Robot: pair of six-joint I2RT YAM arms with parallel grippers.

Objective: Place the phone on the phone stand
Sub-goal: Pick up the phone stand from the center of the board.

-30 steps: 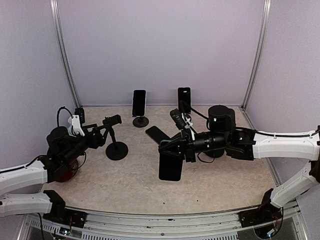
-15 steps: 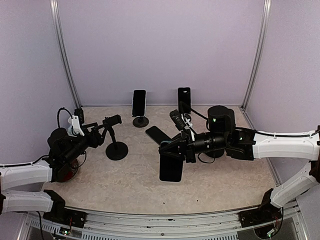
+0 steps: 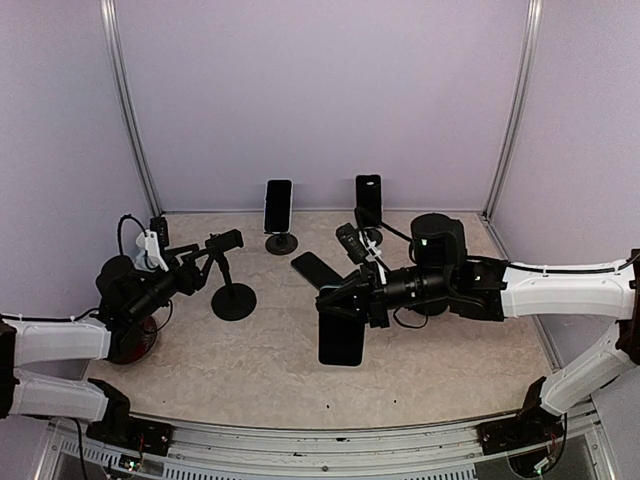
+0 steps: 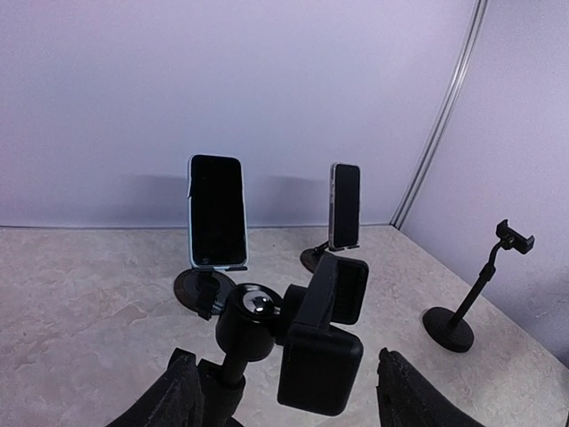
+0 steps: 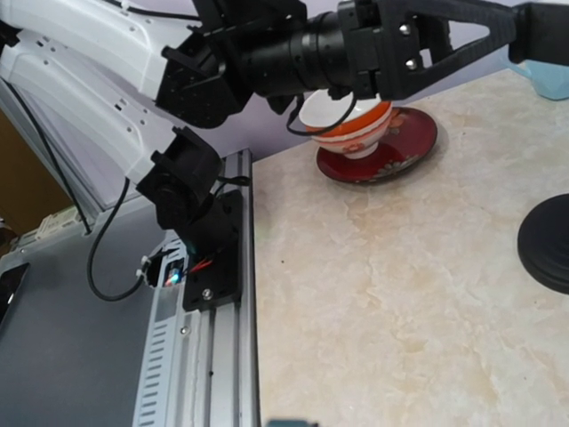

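A black phone (image 3: 341, 338) hangs upright over the middle of the table, with my right gripper (image 3: 340, 298) shut on its top end. In the right wrist view the fingers are out of frame; only a teal sliver shows at the bottom edge. The empty phone stand (image 3: 234, 298) stands at the left, its clamp head (image 3: 225, 241) tilted. My left gripper (image 4: 284, 369) is open, its fingers (image 4: 182, 391) on either side of that clamp head (image 4: 322, 356) without touching it.
Two other phones (image 3: 278, 205) (image 3: 368, 197) sit on stands by the back wall. A dark slab (image 3: 314, 267) lies flat near the centre. Another empty stand (image 4: 480, 294) is to the right. A bowl on a red plate (image 5: 356, 129) sits under the left arm.
The left jaws have narrowed a little around the stand's clamp head. The right gripper and the hanging phone have barely moved.
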